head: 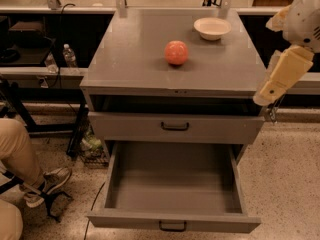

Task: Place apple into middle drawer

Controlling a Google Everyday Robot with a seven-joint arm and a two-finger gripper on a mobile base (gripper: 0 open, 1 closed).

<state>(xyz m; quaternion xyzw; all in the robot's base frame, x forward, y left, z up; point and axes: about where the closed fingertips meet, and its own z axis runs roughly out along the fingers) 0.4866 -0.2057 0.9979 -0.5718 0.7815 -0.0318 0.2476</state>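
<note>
Cabinet top [131, 59] bears apple [176, 52], middle drawer [175, 184] open, gripper [271, 113] hangs off right corner, opening unclear.

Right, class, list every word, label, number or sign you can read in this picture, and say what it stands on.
None can be read.
Water bottle, left of the grey cabinet: any label is too blurred to read.
Apple, white bowl, open middle drawer: no writing shows.
Gripper, by the cabinet's right front corner: no marking shows.
</note>
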